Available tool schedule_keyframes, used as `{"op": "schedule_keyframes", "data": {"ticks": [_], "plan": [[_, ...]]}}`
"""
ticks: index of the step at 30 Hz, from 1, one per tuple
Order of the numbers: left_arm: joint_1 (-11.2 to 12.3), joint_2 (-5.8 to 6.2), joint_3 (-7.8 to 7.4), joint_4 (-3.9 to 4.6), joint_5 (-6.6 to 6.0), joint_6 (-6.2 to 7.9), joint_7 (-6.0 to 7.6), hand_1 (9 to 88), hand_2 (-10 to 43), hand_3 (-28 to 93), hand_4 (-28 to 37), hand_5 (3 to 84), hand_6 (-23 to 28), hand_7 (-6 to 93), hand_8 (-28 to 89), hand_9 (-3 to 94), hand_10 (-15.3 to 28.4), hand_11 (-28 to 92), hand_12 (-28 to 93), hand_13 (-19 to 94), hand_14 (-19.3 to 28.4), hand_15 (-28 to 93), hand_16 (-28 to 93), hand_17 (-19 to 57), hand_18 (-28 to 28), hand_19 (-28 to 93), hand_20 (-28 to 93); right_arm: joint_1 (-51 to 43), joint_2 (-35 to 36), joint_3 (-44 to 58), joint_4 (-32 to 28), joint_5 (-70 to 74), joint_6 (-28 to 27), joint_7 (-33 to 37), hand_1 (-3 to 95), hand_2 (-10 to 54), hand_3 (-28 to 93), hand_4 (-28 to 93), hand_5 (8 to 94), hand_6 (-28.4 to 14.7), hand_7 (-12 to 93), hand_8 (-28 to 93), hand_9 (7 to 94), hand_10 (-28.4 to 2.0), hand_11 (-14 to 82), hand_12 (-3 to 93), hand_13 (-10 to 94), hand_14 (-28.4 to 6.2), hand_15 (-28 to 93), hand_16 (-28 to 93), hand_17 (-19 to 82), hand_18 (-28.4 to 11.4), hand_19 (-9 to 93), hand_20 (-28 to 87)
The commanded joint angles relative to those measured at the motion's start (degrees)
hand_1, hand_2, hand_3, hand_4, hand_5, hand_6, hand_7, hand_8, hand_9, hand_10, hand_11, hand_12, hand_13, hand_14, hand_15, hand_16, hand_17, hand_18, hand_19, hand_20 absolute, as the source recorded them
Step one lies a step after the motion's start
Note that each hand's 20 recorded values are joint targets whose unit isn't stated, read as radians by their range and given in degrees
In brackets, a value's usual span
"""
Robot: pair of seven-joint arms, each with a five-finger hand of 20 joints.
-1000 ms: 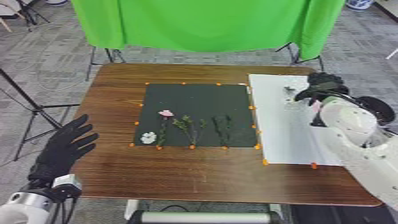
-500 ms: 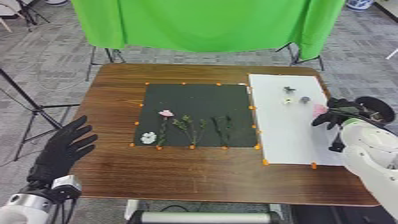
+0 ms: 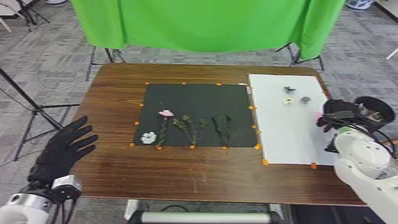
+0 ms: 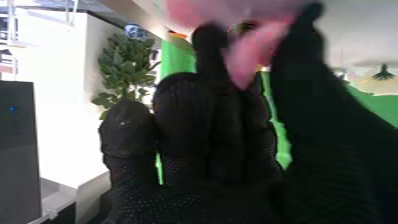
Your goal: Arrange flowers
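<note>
And it's wood for the table point(image 3: 133, 175), brown and smooth, grain running through it! The mat point(image 3: 195, 100) is dark and matt, the sheet point(image 3: 284, 142) smooth, paper-like. Green cloth makes the drape point(image 3: 204, 25), soft folds all down it. Black fabric on the left hand point(image 3: 55, 152); on the right hand point(image 3: 345, 119), it's matt, dotted and rough. Smooth, plastic-looking shell on the right arm point(image 3: 369, 167); pink flower point(image 4: 253, 56), smooth-petalled!

No readable text, labels, brands, numbers or signs.

The brown table point(image 3: 178, 180) carries a dark mat point(image 3: 194, 100), a white sheet point(image 3: 286, 135) (just beside it) and orange tabs point(image 3: 265, 162).
</note>
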Motion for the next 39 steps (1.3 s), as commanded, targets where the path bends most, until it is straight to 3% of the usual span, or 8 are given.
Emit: {"op": "schedule_keyframes", "data": {"ticks": [1,4,17,26,39], "plan": [[0.5,0.14,-0.26,0.04,-0.1,-0.61,-0.64,24.9,-1.7,69,-24.3,25.5,2.4,20.8,-11,21.1,12.2,21,16,19,16.4,30,-1,-9.3,22.9,42,7,-0.1,0.2,-0.1,0.2,-1.2,1.5,-1.6,50.1,-9.4,81,-28,67.8,3.4,49,1,87.9,-4.0,18.4,46.7,76,-3.2,72,27,41,-18.8,93,52],[0.7,0.53,-0.1,-0.02,-0.43,-0.23,0.13,24.9,-1.7,70,-24.3,25.6,2.4,20.8,-11,21.1,12.1,21,16,19,16.4,30,-1,-9.3,22.8,42,7,0.1,-0.3,0.3,-0.8,-2.3,2.6,-2.7,49.6,-9.5,82,-28,69.0,3.1,49,2,88.6,-3.7,18.1,46.9,77,-3.1,72,27,42,-19.0,93,53],[0.7,0.19,0.19,-0.32,-0.52,0.51,0.14,24.8,-1.4,70,-24.3,25.6,2.4,20.8,-11,21.1,12.1,21,16,19,16.4,30,-1,-9.3,22.8,42,7,11.2,-6.9,-7.5,-6.2,-5.2,5.3,-9.9,48.9,-9.5,84,-28,70.1,2.8,48,3,89.4,-4.0,17.7,47.7,77,-3.3,72,28,42,-19.2,93,54],[0.1,-0.73,0.56,-0.24,-0.09,0.37,-0.47,24.8,-1.4,70,-24.4,25.6,2.4,20.8,-11,21.1,12.1,21,16,19,16.4,30,-1,-9.3,22.8,42,7,22.6,-17.4,-19.4,-3.4,-6.7,6.9,-17.2,48.8,-9.5,84,-28,70.0,2.8,47,3,89.4,-4.1,17.3,47.7,77,-3.3,72,29,42,-19.1,93,54],[-2.3,-0.38,2.07,0.62,0.2,-0.28,-1.04,24.7,-1.4,70,-24.5,25.5,2.4,20.9,-11,21.1,12.1,21,15,19,16.4,30,-1,-9.3,22.8,42,7,28.1,-29.5,-30.0,3.2,-11.0,5.4,-20.4,48.6,-9.5,84,-28,69.8,2.8,48,3,89.4,-4.0,17.0,47.6,77,-3.3,72,29,42,-18.9,93,54]]}}
